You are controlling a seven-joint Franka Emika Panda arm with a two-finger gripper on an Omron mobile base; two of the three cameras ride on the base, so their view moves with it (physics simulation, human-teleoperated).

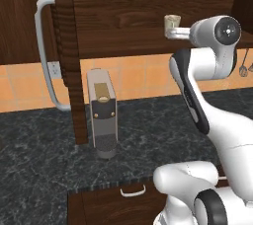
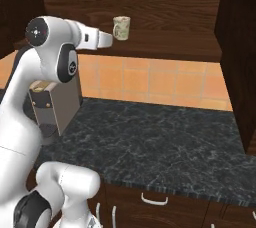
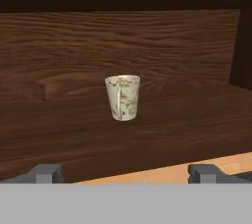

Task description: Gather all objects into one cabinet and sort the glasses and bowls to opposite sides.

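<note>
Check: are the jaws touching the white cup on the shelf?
Apart. In the hand view the white cup stands upright on the wooden shelf, well beyond both open fingertips, with bare shelf between.

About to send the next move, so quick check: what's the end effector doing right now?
End effector: open, holding nothing; its fingertips stand wide apart, short of the white cup upright on the wooden shelf.

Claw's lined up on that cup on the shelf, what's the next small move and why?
Probably ease the claw straight forward toward the white cup. In the hand view the cup stands upright on the wooden shelf, centred between the wide-open fingertips but well ahead of them, so nothing is within grasp yet.
</note>
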